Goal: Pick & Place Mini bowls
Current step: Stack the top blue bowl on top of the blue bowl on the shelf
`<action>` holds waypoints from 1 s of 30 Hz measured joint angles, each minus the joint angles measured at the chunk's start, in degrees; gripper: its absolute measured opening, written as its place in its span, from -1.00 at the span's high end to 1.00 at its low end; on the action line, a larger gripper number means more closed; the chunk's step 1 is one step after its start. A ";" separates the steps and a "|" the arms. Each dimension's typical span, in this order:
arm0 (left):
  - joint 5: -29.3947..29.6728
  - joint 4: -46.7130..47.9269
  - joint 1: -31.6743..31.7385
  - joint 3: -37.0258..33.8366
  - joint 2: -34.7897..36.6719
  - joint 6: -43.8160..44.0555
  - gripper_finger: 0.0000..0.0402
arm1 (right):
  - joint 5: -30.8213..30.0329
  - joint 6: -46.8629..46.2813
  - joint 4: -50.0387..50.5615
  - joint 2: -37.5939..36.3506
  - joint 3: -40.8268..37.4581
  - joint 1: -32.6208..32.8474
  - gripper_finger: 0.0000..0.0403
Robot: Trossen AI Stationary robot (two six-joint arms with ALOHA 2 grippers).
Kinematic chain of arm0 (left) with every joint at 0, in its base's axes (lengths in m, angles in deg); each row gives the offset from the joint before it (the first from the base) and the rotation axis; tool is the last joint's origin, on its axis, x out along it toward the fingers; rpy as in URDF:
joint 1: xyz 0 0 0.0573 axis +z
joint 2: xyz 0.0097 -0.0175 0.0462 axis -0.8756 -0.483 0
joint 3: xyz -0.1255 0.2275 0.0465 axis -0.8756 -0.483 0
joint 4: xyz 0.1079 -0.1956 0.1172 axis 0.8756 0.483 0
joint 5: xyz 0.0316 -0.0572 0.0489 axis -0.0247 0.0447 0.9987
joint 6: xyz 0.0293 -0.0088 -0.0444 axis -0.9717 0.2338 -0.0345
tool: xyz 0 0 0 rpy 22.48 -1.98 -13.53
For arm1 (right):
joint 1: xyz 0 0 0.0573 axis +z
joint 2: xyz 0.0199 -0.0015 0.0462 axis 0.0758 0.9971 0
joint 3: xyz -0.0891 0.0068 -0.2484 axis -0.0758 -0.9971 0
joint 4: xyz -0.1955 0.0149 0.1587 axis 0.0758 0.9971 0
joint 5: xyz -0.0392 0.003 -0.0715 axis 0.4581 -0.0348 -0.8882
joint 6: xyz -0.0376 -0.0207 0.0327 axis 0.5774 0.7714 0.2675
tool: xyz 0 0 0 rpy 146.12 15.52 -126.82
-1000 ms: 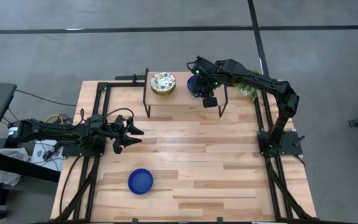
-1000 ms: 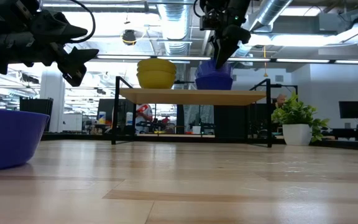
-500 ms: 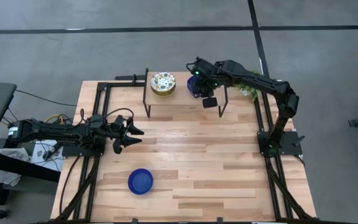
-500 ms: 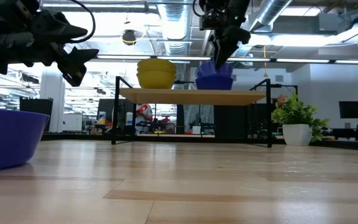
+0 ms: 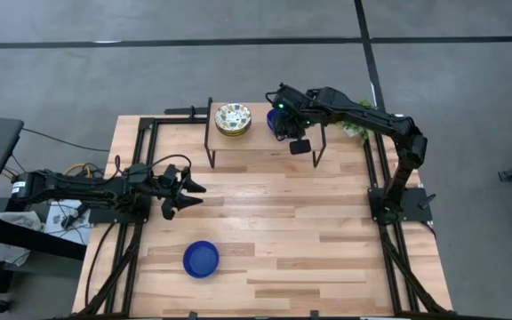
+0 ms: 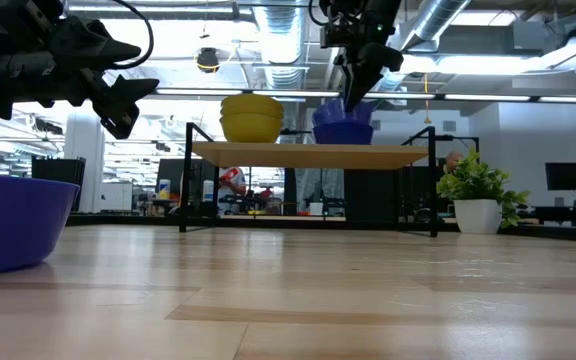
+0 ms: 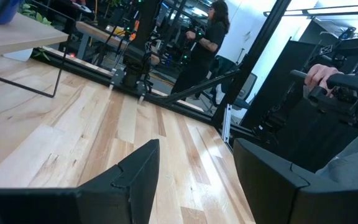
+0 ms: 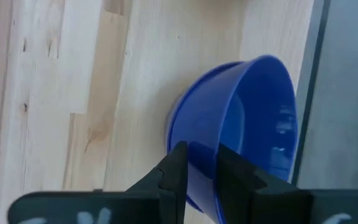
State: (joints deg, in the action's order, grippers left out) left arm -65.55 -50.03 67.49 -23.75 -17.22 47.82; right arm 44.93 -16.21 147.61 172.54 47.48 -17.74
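Nearest the table's front edge, a lone blue bowl point(image 5: 202, 259), left gripper point(image 5: 188, 196) hovering half open farther back, on the far shelf point(image 5: 260, 138) right gripper point(image 8: 199, 169) pinching the top blue bowl's point(image 8: 247, 130) rim (tilted), patterned bowls point(image 5: 233, 119) stacked beside.

cobalt blue bowl point(image 8: 247, 124), cream floral bowls point(image 5: 233, 117) (green-yellow speckles), pale wood table point(image 5: 309, 231)

Two slim matte-black jointed arms, the left arm point(image 5: 78, 188) and the right arm point(image 5: 372, 120), rise from dark flat base plates bolted to black frame rails. Thin black cables loop along the links. A small green indicator light glows on the right wrist, and both ends carry black, angular two-finger pieces.
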 joint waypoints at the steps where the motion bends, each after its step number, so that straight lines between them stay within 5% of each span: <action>1: -0.02 0.00 0.00 0.00 0.00 0.00 -0.02 | 0.00 0.01 0.00 0.00 0.00 -0.02 0.71; 10: -0.02 0.00 -0.01 0.00 0.00 0.00 -0.02 | -0.15 0.56 0.00 0.00 0.00 0.02 0.98; 24: 0.00 0.00 -0.01 0.00 0.00 0.00 -0.02 | 0.50 0.52 0.43 0.00 0.00 -0.04 0.98; 30: -0.01 0.00 -0.01 0.00 0.00 0.04 -0.02 | 0.59 0.03 0.44 0.00 0.00 -0.05 0.84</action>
State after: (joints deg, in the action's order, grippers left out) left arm -65.56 -50.03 67.48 -23.75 -17.22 47.86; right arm 45.52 -16.18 148.05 172.54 47.48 -17.79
